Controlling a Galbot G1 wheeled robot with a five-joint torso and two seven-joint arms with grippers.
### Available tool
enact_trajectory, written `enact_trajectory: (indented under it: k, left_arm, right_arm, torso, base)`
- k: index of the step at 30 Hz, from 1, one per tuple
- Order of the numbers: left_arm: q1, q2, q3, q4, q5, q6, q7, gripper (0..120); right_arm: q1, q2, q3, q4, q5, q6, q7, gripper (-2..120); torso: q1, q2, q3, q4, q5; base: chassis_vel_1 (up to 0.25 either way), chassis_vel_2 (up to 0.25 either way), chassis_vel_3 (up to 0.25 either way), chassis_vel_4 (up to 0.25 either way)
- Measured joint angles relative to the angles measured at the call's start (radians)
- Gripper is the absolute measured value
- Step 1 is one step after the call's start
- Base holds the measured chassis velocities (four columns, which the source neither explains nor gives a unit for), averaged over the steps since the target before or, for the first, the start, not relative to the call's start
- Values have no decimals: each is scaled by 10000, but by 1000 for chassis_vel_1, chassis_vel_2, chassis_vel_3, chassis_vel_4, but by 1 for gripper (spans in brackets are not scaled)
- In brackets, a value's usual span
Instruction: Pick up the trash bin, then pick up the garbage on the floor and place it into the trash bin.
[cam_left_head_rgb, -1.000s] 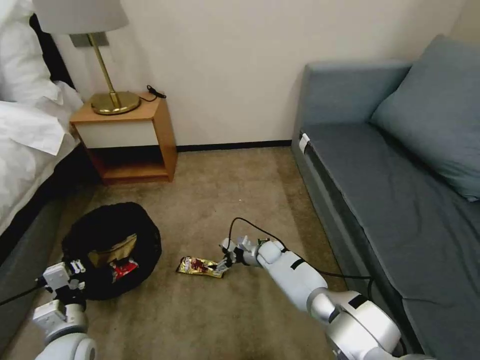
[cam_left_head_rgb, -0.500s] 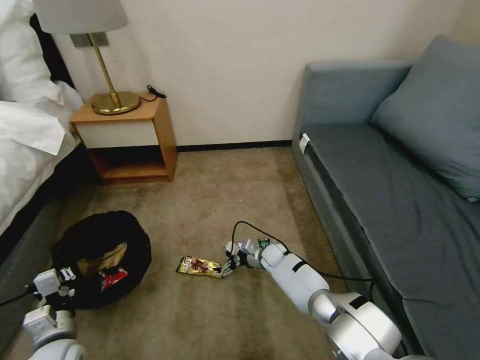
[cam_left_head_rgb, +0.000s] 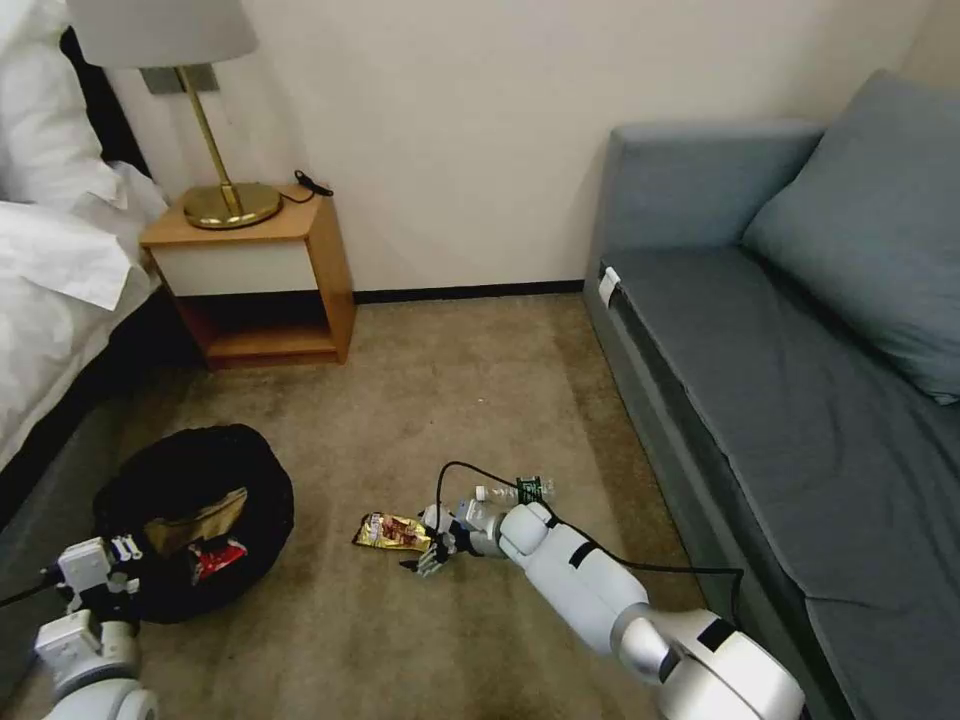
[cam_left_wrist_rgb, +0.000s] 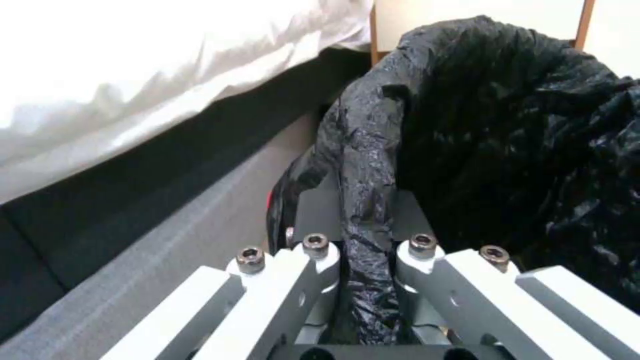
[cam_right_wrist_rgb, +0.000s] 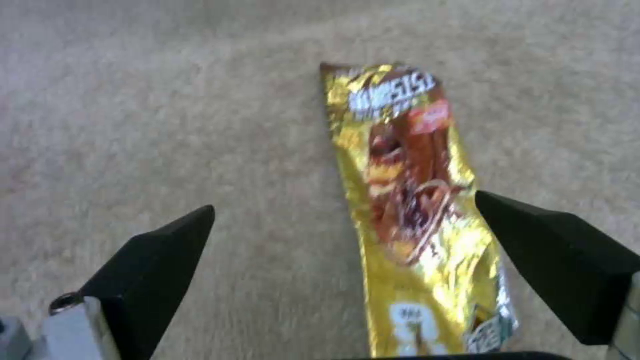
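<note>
My right gripper (cam_left_head_rgb: 428, 557) sits low over the carpet with fingers spread wide and empty; the flat gold-and-brown foil snack wrapper (cam_right_wrist_rgb: 413, 200) lies just ahead toward the bin side, long axis running away from the wrist, nearer one finger than centred. My left gripper (cam_left_wrist_rgb: 363, 255) is clamped on the rim of the small round bin lined with crinkly black plastic (cam_left_head_rgb: 195, 520), by the bed-side carpet edge. It holds a crumpled brown paper bag (cam_left_head_rgb: 195, 515) and a red-and-white wrapper (cam_left_head_rgb: 215, 560); the small clear bottle with green label (cam_left_head_rgb: 515, 491) lies behind my right wrist.

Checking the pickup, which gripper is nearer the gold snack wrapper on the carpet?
Right. The right gripper hangs open at the gold snack wrapper's end; the left gripper is off at the trash bin, clamping its black liner.
</note>
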Motion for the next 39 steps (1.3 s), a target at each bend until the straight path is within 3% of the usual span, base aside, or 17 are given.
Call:
enact_trajectory:
  k: [13,16,39]
  left_arm:
    - [51,-116,-17,-187,11,24,5,6]
    - [42,-135,-14,-189,16,23,5,6]
    - [90,-234,-52,-22,41,-87,6,6]
  right_arm:
    - [23,-4,509,-694,-688,241,242,100]
    - [35,-4,567,-813,-745,284,242,95]
    - [-32,-2,921,-1146,-1175,493,380,8]
  torso:
    - [0,0,0,0,0]
    - [0,0,0,0,0]
    - [0,0,1,1,1]
  base:
    - [0,0,0,0]
    - [0,0,0,0]
    - [0,0,0,0]
